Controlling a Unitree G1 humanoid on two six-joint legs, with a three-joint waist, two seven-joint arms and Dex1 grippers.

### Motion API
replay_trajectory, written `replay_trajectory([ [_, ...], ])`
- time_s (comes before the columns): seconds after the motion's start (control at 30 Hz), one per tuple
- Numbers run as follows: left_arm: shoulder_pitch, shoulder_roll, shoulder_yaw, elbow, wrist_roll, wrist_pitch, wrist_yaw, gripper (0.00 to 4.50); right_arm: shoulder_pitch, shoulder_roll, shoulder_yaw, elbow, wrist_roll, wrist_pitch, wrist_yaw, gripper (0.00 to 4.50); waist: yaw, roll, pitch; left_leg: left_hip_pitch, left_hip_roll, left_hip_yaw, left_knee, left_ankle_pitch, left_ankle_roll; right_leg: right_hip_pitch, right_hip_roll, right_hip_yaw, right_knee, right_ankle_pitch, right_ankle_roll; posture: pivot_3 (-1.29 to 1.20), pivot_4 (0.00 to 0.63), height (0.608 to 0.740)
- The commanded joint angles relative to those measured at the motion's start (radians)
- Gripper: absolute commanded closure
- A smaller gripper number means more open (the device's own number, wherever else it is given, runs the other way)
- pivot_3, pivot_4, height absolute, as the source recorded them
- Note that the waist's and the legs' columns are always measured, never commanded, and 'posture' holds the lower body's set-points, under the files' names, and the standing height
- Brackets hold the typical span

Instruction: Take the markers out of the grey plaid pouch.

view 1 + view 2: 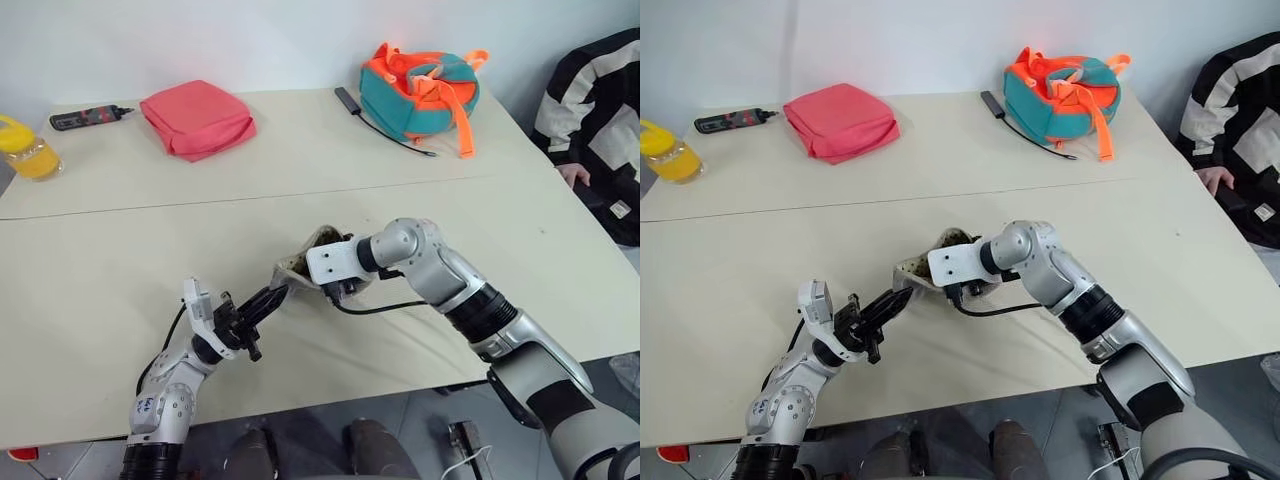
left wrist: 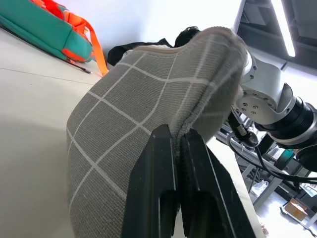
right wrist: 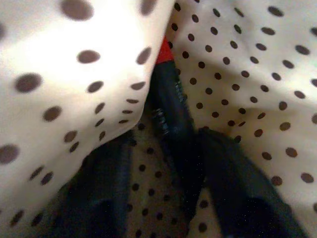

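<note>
Left wrist view: left gripper (image 2: 179, 148), two flat black fingers, pinches the ribbed woven edge of the grey plaid pouch (image 2: 133, 114), lifted off the table (image 1: 120, 270). Right gripper (image 3: 163, 163) reaches inside the polka-dot lining, fingers straddling a slim black red-ended marker (image 3: 166, 99); print unreadable, grip uncertain.

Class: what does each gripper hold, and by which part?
Left gripper: the grey plaid pouch, pinched at its edge. Right gripper: inside the pouch, straddling a marker; grip unclear.
</note>
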Motion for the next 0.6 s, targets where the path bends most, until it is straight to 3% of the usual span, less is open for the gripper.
replay_trajectory([
  [0.03, 0.007, -0.003, -0.002, -0.016, -0.003, -0.007, -0.021, 4.50, 0.037, -0.017, -0.008, -0.008, 0.008, 0.018, 0.025, 3.84, 0.000, -0.001, 0.000, 0.000, 0.000, 0.000, 0.000, 0.000, 0.000, 0.000, 0.000, 0.000, 0.000, 0.000, 0.000, 0.00, 0.150, 0.740],
  [0.4, -0.026, 0.039, 0.059, 0.015, -0.052, 0.048, -0.040, 4.50, 0.017, -0.159, -0.211, -0.343, 0.258, 0.290, 0.225, 3.92, 0.018, -0.002, 0.001, -0.004, 0.000, -0.002, -0.003, 0.000, 0.000, -0.004, 0.000, -0.001, -0.002, 0.000, 0.000, 0.00, 0.150, 0.740],
  [0.6, -0.044, 0.045, 0.052, 0.022, -0.056, 0.075, -0.063, 4.50, -0.007, -0.172, -0.229, -0.372, 0.335, 0.362, 0.220, 3.92, 0.019, -0.002, 0.001, -0.004, 0.000, -0.002, -0.004, -0.001, -0.001, -0.004, 0.000, -0.001, -0.003, 0.000, 0.000, 0.00, 0.150, 0.740],
])
